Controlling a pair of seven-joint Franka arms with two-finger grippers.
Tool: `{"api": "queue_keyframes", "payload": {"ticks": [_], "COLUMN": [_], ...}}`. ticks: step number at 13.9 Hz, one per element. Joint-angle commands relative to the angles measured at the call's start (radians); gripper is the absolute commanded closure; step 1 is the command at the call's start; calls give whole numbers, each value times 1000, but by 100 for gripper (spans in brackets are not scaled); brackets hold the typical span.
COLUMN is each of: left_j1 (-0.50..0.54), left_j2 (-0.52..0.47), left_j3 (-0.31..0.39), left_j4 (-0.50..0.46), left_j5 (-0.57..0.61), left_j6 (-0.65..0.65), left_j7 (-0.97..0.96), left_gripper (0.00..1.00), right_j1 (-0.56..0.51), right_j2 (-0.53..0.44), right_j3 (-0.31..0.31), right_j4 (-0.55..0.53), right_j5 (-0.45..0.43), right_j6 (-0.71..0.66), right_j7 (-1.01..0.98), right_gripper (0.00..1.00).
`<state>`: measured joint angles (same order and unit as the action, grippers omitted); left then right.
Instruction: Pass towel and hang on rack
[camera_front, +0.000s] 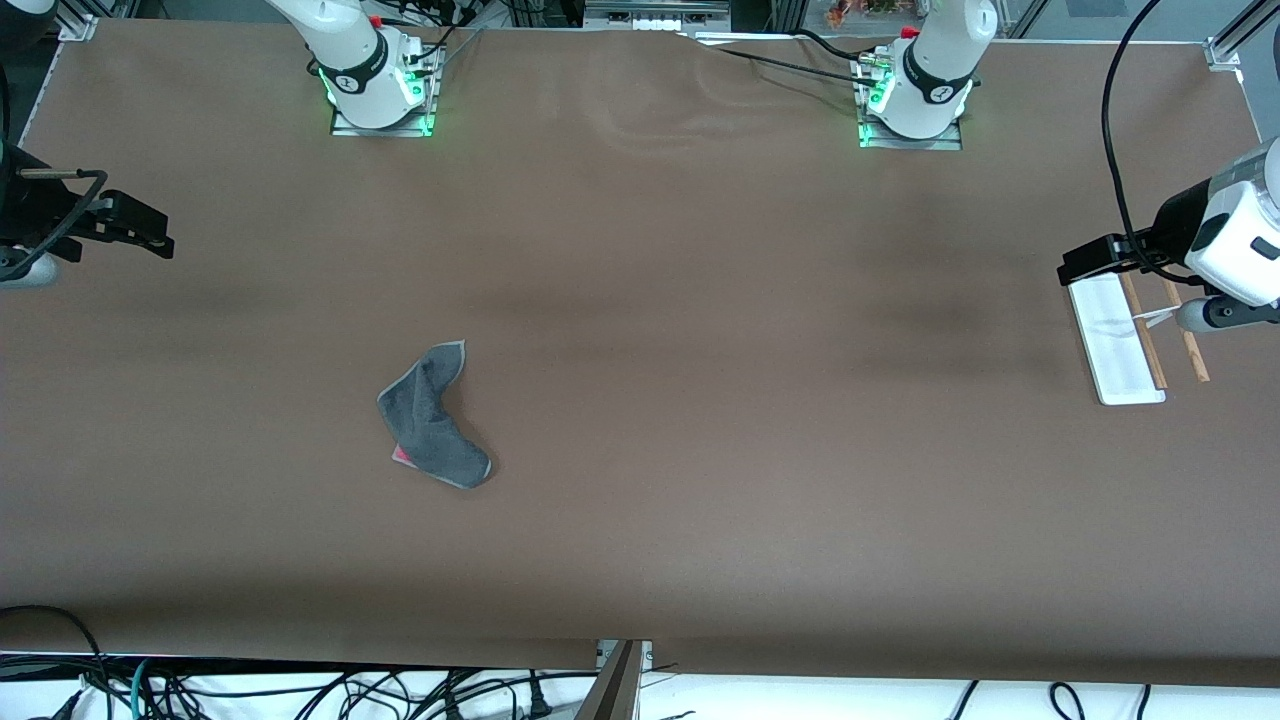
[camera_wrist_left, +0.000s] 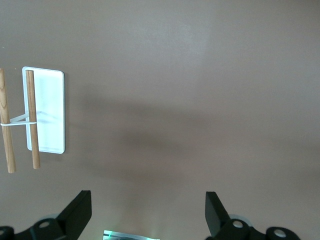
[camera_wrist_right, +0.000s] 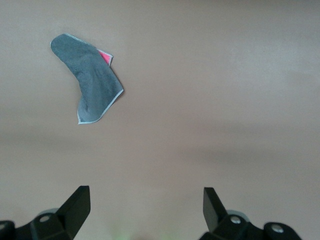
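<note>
Waiting to start: towel (camera_front: 436, 418) lies loose mid-table, rack (camera_front: 1125, 340) by the left arm's edge.
Left tool (camera_wrist_left: 147, 212) and right tool (camera_wrist_right: 145, 210) hang wide open, empty; next, I judge, the right one must reach the towel.

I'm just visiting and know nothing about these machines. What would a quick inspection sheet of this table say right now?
Surface: brown table, rippled near the arms' bases.
Job's things: towel lies crumpled toward the right arm's end, pink patch showing; rack stands at the left arm's end, nothing on its rods.
Clutter: nothing seen.
Grippers: left gripper waits over bare table beside the rack, jaws open and empty; right gripper waits at its end of the table, jaws open and empty.
Cables: black cable loops to the left arm; tangled cables below the table's near edge.
Surroundings: metal framing at the corners.
</note>
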<state>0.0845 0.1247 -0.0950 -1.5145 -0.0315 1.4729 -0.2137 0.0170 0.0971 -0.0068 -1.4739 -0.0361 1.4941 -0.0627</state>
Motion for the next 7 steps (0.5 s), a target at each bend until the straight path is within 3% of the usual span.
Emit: {"api": "queue_keyframes", "payload": {"ticks": [1,7], "left_j1": [6,6], "left_j2": [-25,-25], "left_j3": [-3,-3], "left_j4": [-21,-21], "left_j5": [-14,-14], "left_j6": [-6,-6], "left_j7": [19,19], "left_gripper": [0,0], "right_j1": [-2,-2], "right_j2": [-11,-7], "right_j3": [8,8], "right_j4": [-14,-13], "right_j5": [-5,-5], "right_j6": [23,35], "right_j7": [-16,-17], "right_gripper": [0,0]}}
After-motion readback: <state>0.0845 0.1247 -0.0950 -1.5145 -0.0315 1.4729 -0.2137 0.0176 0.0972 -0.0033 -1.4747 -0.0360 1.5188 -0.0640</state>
